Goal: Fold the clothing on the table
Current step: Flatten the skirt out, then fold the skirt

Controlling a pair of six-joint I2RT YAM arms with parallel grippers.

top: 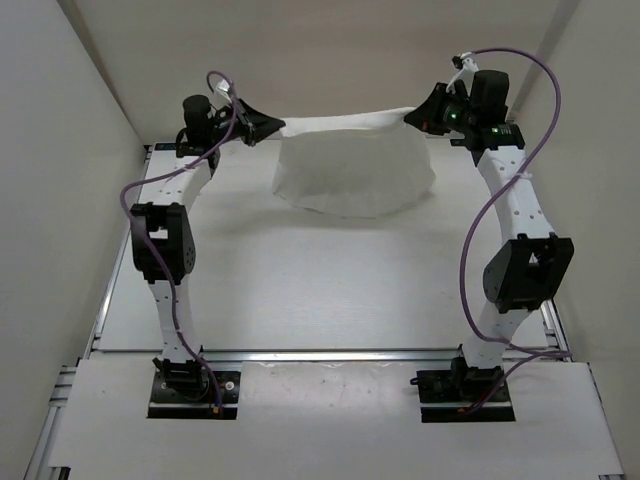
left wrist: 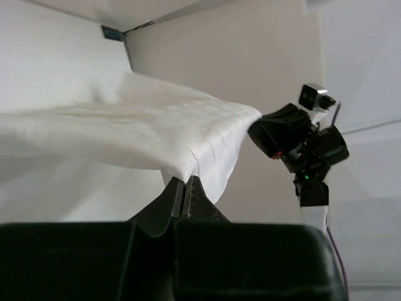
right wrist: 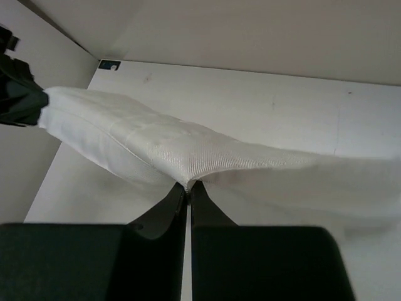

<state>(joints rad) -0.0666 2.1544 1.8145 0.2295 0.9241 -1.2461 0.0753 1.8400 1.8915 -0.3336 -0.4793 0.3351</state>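
- Left pincer and right pincer were each clenched on a top corner of the thin, soft white ribbed fabric garment.
- It hung over the 12 o'clock end of the flat white rectangular table.
- I judged it light and limp, best gripped at its corners.
- Its taut top edge, the long axis, ran from 9 to 3 o'clock.

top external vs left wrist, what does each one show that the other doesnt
Only top external: the left arm and right arm down to their bases, and the clothing's whole drape below its lifted edge. Only left wrist: the left gripper's shut pinch close up, ribbed weave visible. Both: the right gripper holding the far corner, edge stretched between.
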